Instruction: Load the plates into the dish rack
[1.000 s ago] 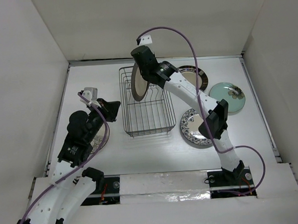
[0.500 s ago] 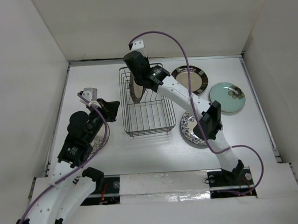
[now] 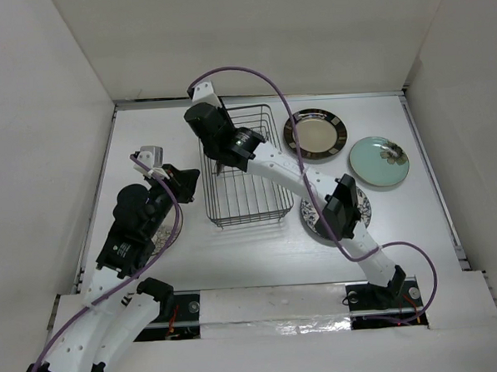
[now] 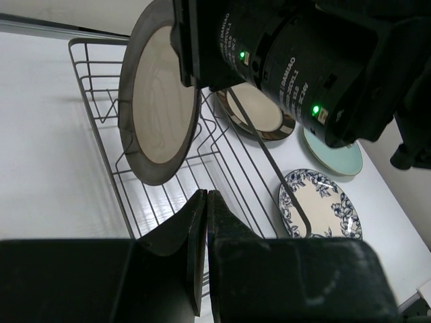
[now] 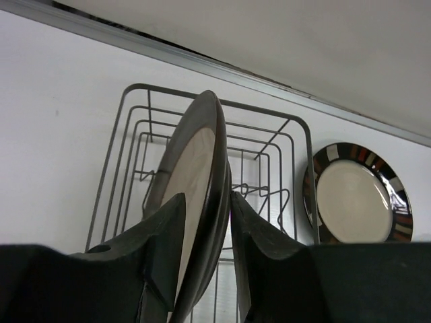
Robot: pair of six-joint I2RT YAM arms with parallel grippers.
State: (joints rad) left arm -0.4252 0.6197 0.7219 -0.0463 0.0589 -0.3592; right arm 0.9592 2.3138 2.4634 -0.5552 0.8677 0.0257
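Note:
My right gripper [image 5: 205, 198] is opening around the dark-rimmed plate [image 5: 195, 168], one finger on each face. The plate is on edge, tilted, over the left part of the black wire dish rack [image 5: 256, 108]. In the left wrist view the plate [image 4: 158, 101] hangs inside the rack [image 4: 102, 148]. From above, the right gripper [image 3: 220, 158] hides most of it. My left gripper [image 3: 186, 185] is shut and empty, left of the rack [image 3: 248, 182]. The black-rimmed cream plate [image 3: 315, 135], teal plate [image 3: 379, 162] and floral plate [image 3: 350, 218] lie right of the rack.
A grey speckled plate [image 3: 171, 229] lies flat under my left arm, mostly hidden. My right arm [image 3: 302, 171] stretches diagonally over the rack and the floral plate. White walls close in the table at the back and both sides.
My right gripper has carried the dark-rimmed plate leftwards, to the rack's left side, and turned it more on edge. The left arm has not moved.

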